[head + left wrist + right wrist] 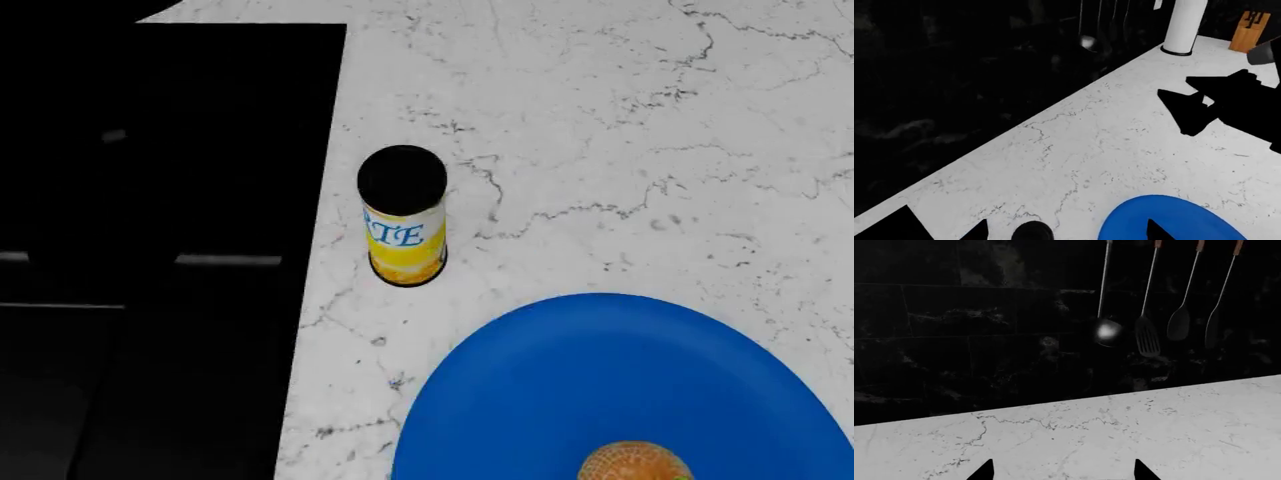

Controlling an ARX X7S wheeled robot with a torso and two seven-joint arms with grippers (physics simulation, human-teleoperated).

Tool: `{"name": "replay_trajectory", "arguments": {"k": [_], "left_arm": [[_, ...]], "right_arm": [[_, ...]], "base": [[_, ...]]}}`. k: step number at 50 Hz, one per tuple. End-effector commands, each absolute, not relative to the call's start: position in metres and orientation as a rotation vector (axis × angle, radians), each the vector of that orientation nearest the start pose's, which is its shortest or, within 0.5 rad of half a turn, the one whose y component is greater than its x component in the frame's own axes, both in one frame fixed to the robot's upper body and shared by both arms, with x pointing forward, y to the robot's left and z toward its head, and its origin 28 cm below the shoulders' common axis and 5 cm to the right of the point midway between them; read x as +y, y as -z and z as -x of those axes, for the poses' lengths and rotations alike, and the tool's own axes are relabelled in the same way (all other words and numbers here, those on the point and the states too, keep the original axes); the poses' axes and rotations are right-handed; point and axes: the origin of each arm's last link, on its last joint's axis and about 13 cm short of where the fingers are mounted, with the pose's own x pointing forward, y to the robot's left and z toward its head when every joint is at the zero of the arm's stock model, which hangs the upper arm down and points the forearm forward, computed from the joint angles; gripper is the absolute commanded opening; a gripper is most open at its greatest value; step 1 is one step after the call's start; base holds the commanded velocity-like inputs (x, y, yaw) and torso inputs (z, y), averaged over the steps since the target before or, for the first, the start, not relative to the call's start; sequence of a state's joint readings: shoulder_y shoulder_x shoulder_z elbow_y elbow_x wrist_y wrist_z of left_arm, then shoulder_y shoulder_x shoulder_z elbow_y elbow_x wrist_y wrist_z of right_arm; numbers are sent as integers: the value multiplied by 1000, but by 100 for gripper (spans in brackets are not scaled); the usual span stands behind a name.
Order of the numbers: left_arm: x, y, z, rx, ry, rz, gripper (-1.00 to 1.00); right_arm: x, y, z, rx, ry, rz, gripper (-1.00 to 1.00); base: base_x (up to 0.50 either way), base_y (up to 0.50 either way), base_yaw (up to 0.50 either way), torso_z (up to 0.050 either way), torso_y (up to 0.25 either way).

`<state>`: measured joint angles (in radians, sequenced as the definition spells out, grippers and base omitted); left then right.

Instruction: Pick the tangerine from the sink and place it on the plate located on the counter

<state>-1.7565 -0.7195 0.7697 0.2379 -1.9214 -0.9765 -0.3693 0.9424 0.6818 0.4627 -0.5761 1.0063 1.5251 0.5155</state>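
The tangerine (635, 462) sat on the plate (561, 380), near its middle. Both grippers, left (1067, 235) and right (1062, 474), stood open, holding nothing. A careless retreat might have clipped the can (403, 216) beside the plate.

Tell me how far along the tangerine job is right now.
It looks essentially done: the tangerine already sits on the blue plate on the counter, out of the sink. Neither hand shows in the head view and nothing is being held near the fruit. At most, pulling the arms away remains.
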Motion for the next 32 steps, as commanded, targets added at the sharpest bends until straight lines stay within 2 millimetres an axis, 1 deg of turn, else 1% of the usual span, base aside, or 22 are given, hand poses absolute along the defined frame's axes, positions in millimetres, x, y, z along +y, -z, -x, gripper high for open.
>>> {"name": "replay_trajectory", "arguments": {"k": [1, 6, 7, 11, 15, 23, 24, 32], "left_arm": [[232, -390, -212, 6, 807, -133, 100], [241, -392, -208, -7, 782, -122, 100], [242, -391, -209, -7, 778, -126, 100], [248, -386, -210, 2, 757, -119, 100], [249, -383, -212, 5, 755, -116, 100], [254, -382, -211, 3, 745, -108, 100], [257, -382, -211, 4, 733, -100, 100], [271, -379, -209, 10, 677, -84, 100]], "right_arm": [[-247, -319, -174, -162, 365, 56, 100], [-252, -320, -160, -172, 383, 56, 100], [-253, -320, -159, -173, 385, 56, 100], [-259, -322, -143, -172, 416, 60, 100], [-265, -324, -128, -172, 452, 60, 100], [-279, -326, -106, -161, 526, 62, 100], [-283, -326, -101, -156, 545, 60, 100], [-296, -327, -79, -147, 605, 69, 100]], "base": [[0, 0, 0, 0, 0], [0, 0, 0, 0, 0], [0, 0, 0, 0, 0], [0, 0, 0, 0, 0], [0, 0, 0, 0, 0], [0, 0, 0, 0, 0], [0, 0, 0, 0, 0], [0, 0, 0, 0, 0]]}}
